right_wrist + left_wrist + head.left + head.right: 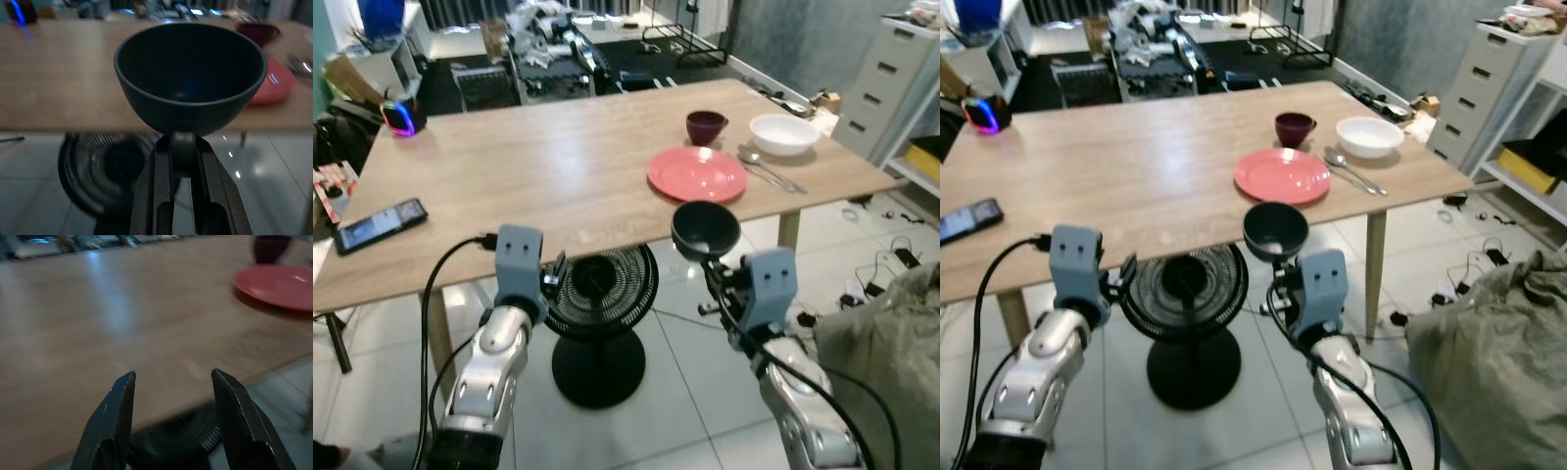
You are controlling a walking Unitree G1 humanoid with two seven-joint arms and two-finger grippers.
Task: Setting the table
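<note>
**Carrying dark bowl toward table, thin grip, edge in the way**

Holding a dark bowl (705, 228) by a small handle on its side, the right gripper (182, 147) has fingers pinched narrow on that handle. The bowl sits upright, off the table (538, 166), just in front of its near edge and close to the pink plate (696, 173). The left gripper (168, 387) is spread wide, holding nothing, hovering at the near edge further left.

Already laid at the right end: the plate, a maroon cup (705, 125) behind it, a white bowl (784, 133), and a spoon (766, 168) between plate and white bowl.

Risks, as a judgement:
- The grip is on a tiny handle with the whole bowl out in front of it, so a jolt or a fast swing could tip or twist it out of the fingers.
- The bowl looks about level with the tabletop, so going forward without lifting could knock it on the edge.
- Setting down too near the plate could clip its rim or nudge the spoon.
- A fan (599, 294) stands on the floor under the table edge; a dropped bowl would land on the floor to the right of it.
</note>
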